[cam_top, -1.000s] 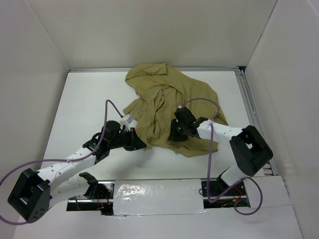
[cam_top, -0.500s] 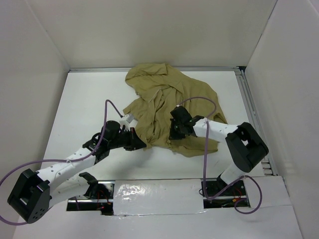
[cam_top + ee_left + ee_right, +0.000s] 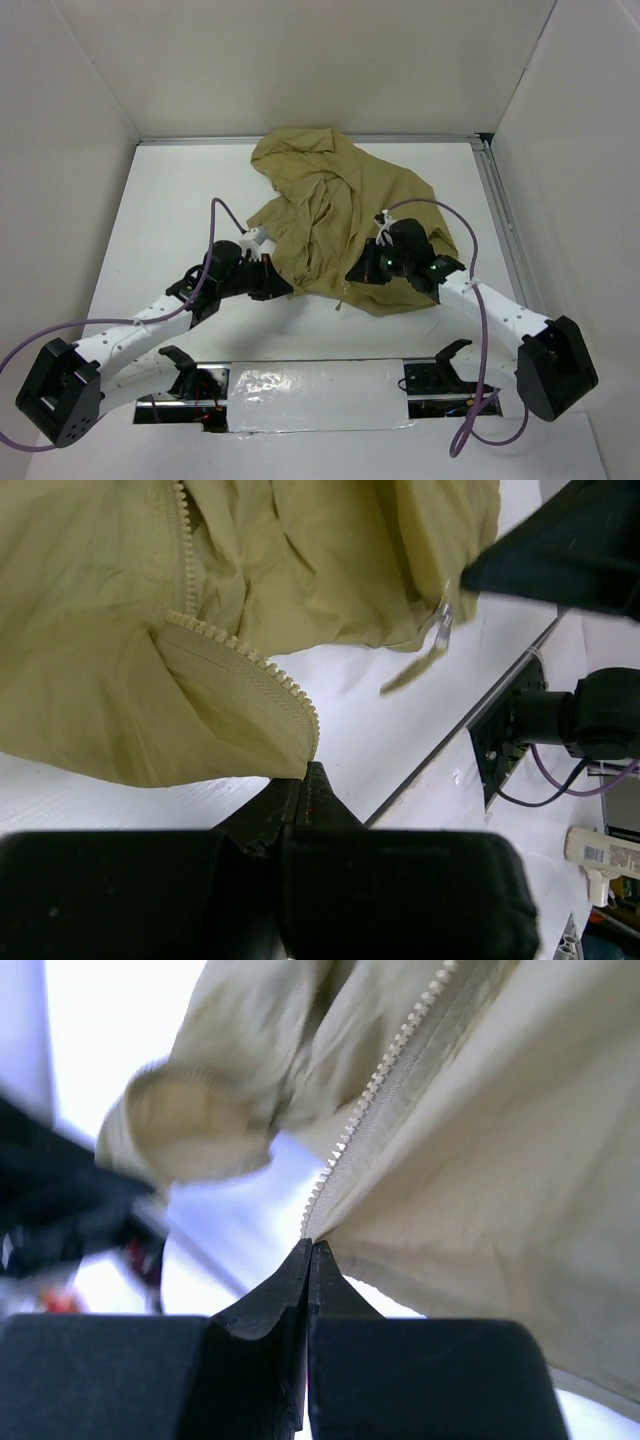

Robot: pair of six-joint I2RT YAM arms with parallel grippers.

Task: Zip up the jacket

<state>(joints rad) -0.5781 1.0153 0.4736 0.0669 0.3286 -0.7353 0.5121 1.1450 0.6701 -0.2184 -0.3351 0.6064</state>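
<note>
The khaki jacket (image 3: 340,200) lies crumpled and open at the middle back of the white table. My left gripper (image 3: 287,290) is shut on its front left hem corner, where a row of zipper teeth (image 3: 240,658) ends at the jaws (image 3: 308,770). My right gripper (image 3: 356,272) is shut on the other front edge; in the right wrist view the jaws (image 3: 310,1248) pinch the bottom end of its zipper teeth (image 3: 385,1075). A zipper pull with a hanging tab (image 3: 438,630) shows by the right gripper. A sleeve cuff (image 3: 190,1125) hangs left.
White walls stand around the table (image 3: 170,220) on the left, back and right. A metal rail (image 3: 500,210) runs along the right edge. The arm bases and a foil-covered strip (image 3: 310,390) lie at the near edge. Purple cables loop off both arms.
The right arm has swung its elbow outward and toward the near right corner, while its gripper stays at the jacket's front edge. The left arm has not moved.
</note>
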